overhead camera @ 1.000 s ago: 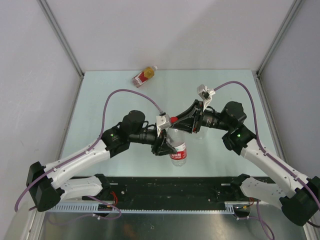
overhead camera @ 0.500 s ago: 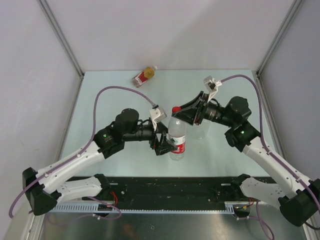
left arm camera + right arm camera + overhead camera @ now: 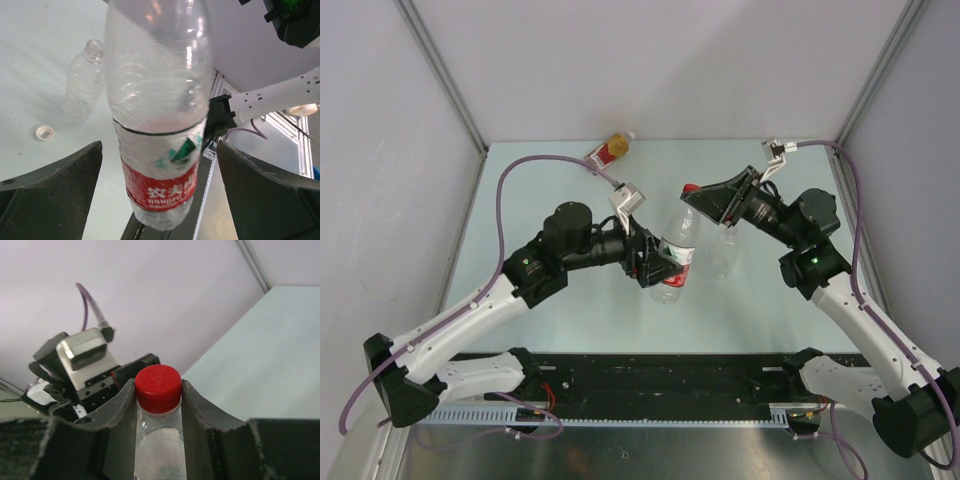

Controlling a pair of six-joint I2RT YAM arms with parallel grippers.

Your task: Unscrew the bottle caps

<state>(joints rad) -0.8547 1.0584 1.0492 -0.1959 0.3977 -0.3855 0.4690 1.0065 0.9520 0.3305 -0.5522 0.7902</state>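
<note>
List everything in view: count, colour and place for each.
labelled bottle: one, clear with a red-white label, tilted between the two claws
red cap: one, screwed on the labelled bottle
unlabelled bottle: one, clear, uncapped, upright on the table
white cap: one, loose on the table near the unlabelled bottle
amber bottle: one, red-yellow label, lying at the far edge
left claw: black, open around the labelled bottle's body
right claw: black, shut on the red cap
</note>
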